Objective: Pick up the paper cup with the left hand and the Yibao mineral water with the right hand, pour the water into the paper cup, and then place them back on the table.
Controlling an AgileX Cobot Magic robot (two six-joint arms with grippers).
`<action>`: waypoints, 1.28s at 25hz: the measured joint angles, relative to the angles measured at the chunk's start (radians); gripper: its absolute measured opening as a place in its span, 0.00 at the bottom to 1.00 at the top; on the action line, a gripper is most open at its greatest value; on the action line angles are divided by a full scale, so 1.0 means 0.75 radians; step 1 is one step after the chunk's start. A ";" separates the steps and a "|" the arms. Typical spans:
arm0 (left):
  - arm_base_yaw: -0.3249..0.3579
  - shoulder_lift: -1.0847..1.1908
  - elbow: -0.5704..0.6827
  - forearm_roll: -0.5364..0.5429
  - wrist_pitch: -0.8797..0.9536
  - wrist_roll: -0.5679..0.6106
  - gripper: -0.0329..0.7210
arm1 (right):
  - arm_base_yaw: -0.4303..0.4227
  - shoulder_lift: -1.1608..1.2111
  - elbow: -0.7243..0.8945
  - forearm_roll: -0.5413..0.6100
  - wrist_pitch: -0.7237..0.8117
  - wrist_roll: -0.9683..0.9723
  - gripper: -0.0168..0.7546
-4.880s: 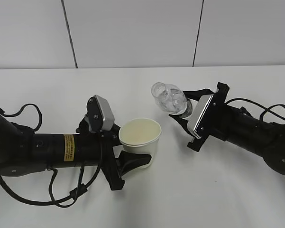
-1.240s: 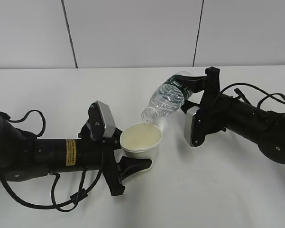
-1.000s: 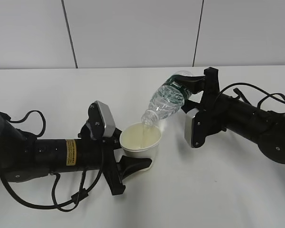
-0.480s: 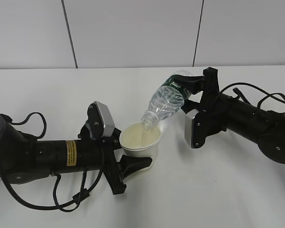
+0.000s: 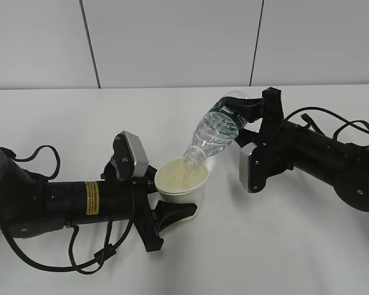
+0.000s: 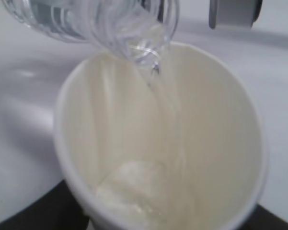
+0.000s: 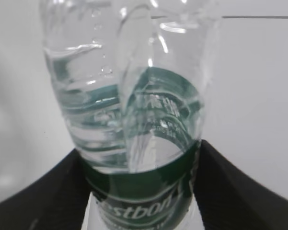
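My left gripper [image 5: 172, 203] is shut on the cream-white paper cup [image 5: 183, 184], held just above the white table [image 5: 264, 246]. My right gripper [image 5: 236, 120] is shut on the Yibao mineral water bottle [image 5: 215, 132] at its dark green label. The bottle is tilted neck-down, its open mouth over the cup's rim. Clear water runs from the neck [image 6: 148, 57] down the cup's inner wall and pools at the bottom [image 6: 134, 187]. The right wrist view shows the bottle [image 7: 134, 120] between two black fingers [image 7: 43, 191], water sloshing inside.
The table reaches back to a grey panelled wall [image 5: 172, 43]. Black cables [image 5: 86, 261] trail from the left arm and from the right arm [image 5: 337, 132].
Since the earliest frame the right gripper has tipped the bottle neck-down over the cup. In the last second both arms hold nearly still while water flows into the cup.
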 joint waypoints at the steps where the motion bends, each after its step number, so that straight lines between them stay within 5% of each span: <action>1: 0.000 0.000 0.000 0.000 0.000 0.000 0.61 | 0.000 0.000 0.000 -0.001 0.000 0.000 0.61; 32: 0.000 0.000 0.000 -0.001 0.002 0.000 0.61 | 0.000 -0.002 0.000 -0.004 -0.002 -0.041 0.61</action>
